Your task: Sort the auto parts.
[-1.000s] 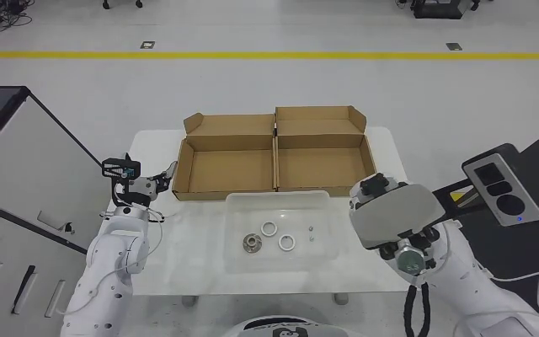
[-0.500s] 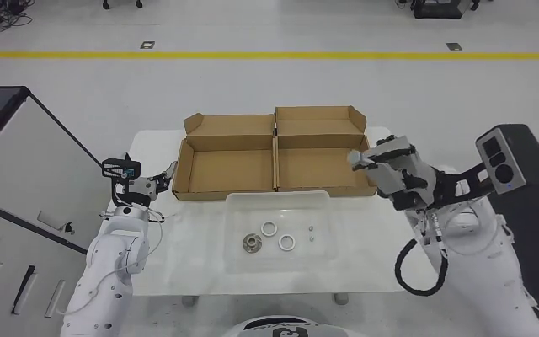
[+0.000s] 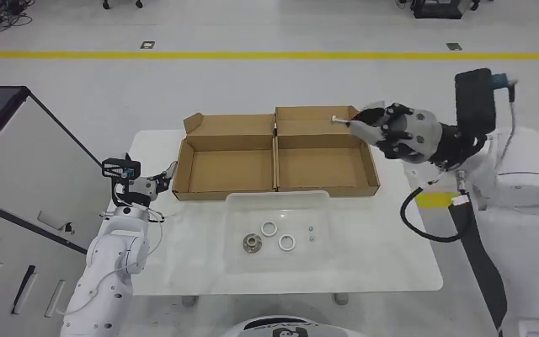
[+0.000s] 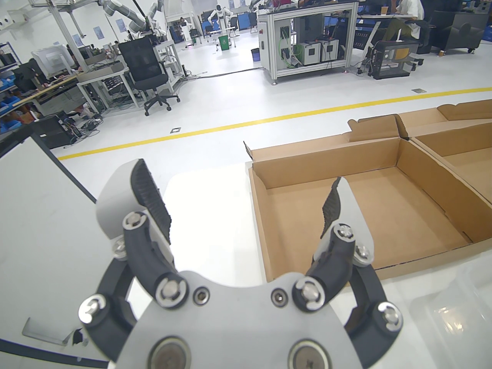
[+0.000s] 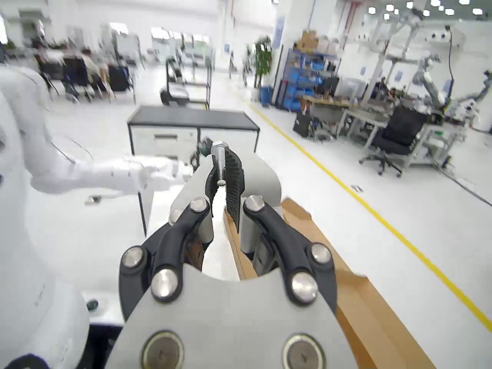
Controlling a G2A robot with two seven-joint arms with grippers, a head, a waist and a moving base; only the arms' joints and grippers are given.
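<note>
Right gripper: the two ribbed pads are clamped on a bolt, with its threaded shank lying along the pads and its hex head poking out past the tips. Seen from above, the bolt sticks out sideways from the right gripper and sits over the back flap of the right box, near that flap's outer end (whether metal touches cardboard I cannot tell). Left gripper: its fingers are spread wide with nothing between them. It hangs at the left edge of the table, just beside the outer wall of the left box and pointed past it toward the back. Both boxes are brown cardboard with lids folded back. They stand side by side and share a middle wall, and their floors are bare. Just in front of them, centred on that shared wall, stands a clear plastic tray. Inside it lie two white rings close together, a grey metal hub beside the nearer ring, and two small pieces toward the tray's right side, too small to identify.
</note>
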